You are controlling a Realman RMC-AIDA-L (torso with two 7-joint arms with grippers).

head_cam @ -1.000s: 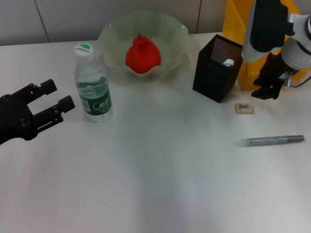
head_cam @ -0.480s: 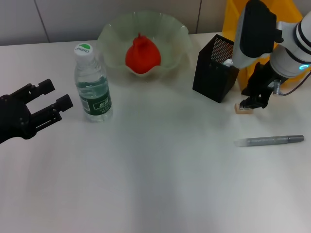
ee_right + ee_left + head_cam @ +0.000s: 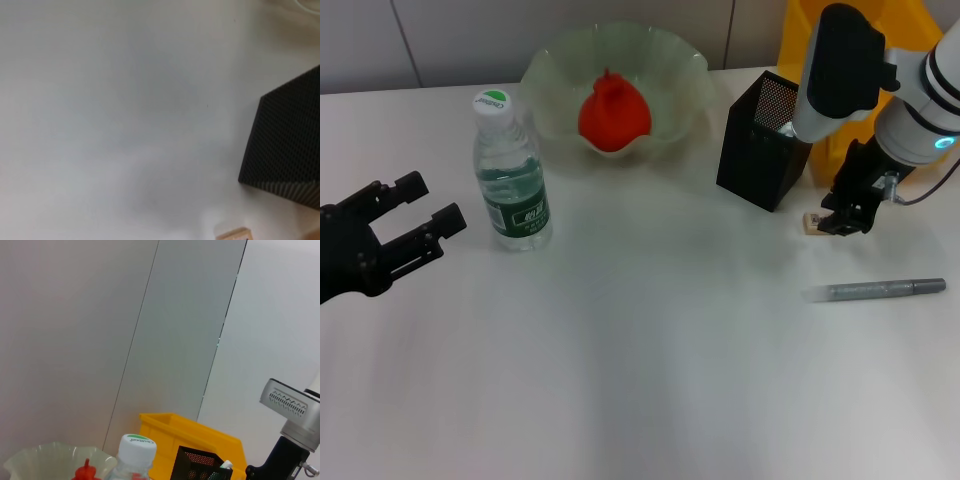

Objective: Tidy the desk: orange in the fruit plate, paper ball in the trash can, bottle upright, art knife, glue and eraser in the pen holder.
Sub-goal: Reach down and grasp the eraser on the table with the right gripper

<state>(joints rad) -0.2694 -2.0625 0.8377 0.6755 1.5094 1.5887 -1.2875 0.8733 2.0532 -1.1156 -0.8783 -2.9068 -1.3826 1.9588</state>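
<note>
Over the last second your right gripper (image 3: 844, 222) came down from in front of the trash can (image 3: 798, 40) to the eraser (image 3: 811, 222), which lay on the desk (image 3: 640, 380) near the right edge, just beside the pen holder (image 3: 756, 150). You had its fingers straddling the eraser's right end, but whether they had closed on it I cannot tell, since the black fingers hid most of the block; in the right wrist view only a beige corner of it showed. I judged the eraser pickup to be the step in hand: the orange (image 3: 614, 115) already sat in the fruit plate (image 3: 560, 70) at the far edge, the bottle (image 3: 510, 175) stood upright, and something white already poked from the holder. Your next move, I'd say, called for a firm pinch, a lift clear of the mesh rim, then a short carry over the opening. A grey pen-like tool (image 3: 875, 290) lay nearer the front right. Your right forearm reached steeply down from above the holder. Your left gripper (image 3: 425, 205) hung idle by the left edge, fingers wide apart.
</note>
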